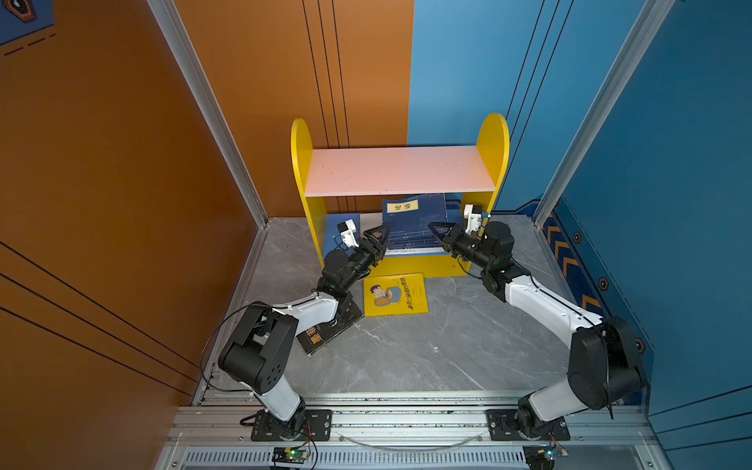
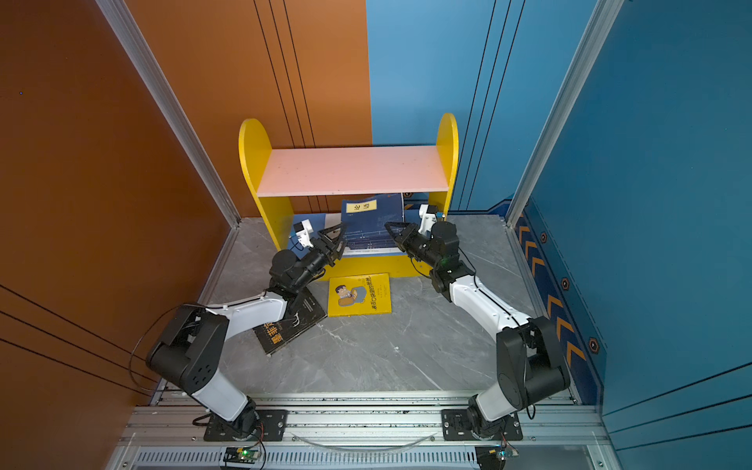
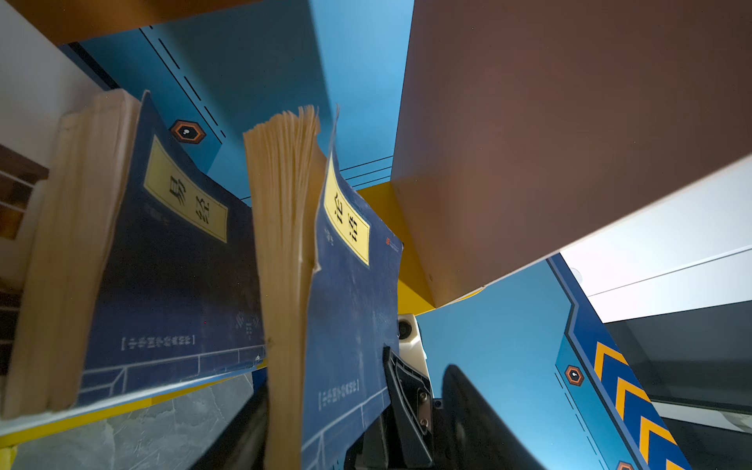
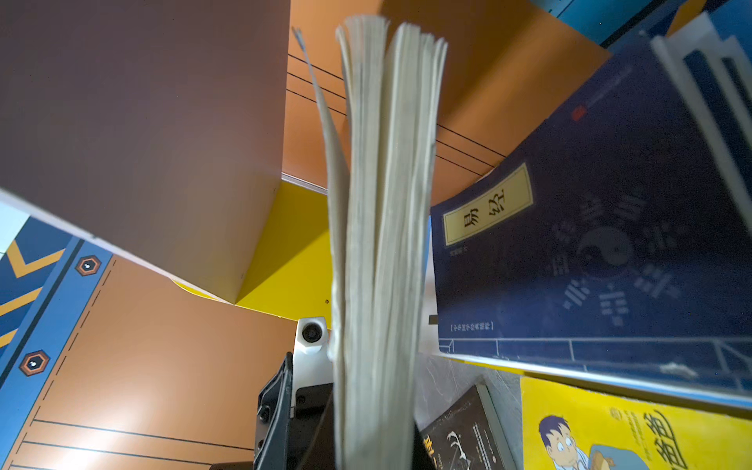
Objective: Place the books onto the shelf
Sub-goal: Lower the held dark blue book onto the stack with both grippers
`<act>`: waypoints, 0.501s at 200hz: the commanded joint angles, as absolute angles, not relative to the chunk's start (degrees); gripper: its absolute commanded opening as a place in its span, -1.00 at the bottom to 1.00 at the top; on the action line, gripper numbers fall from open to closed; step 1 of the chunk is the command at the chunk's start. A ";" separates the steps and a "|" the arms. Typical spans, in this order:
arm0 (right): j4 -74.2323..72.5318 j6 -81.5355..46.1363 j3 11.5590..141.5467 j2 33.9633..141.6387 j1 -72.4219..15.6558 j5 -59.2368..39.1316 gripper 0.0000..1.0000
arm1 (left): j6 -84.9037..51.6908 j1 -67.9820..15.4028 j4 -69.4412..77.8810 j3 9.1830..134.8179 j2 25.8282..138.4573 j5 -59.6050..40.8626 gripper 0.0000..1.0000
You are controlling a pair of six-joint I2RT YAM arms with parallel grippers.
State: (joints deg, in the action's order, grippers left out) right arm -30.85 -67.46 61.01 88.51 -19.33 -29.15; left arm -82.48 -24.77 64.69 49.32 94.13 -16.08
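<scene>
A navy book with a yellow label is held roughly flat above the blue lower board of the shelf, under the pink upper board. My right gripper is shut on its page block from the right. My left gripper is open at the book's left edge, its fingers spread either side of the pages and cover. A second navy book lies flat beneath it. The yellow book and the black book lie on the floor.
The black book is partly under my left arm. A white book with brown blocks shows at the edge of the left wrist view. The orange wall and the blue wall close in both sides. The grey floor spreads in front of the shelf.
</scene>
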 commanded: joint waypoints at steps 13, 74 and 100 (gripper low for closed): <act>-38.76 -69.30 62.25 90.73 -18.67 -32.75 -0.76 | -82.68 -24.32 65.77 52.11 95.05 -19.03 -0.17; -30.15 -63.33 64.74 91.17 -18.27 -30.30 -0.50 | -81.26 -24.21 64.14 52.66 95.36 -17.42 -0.92; -9.50 -48.29 68.60 88.76 -20.54 -15.20 -0.18 | -80.01 -24.21 61.73 55.00 95.97 -17.73 -1.00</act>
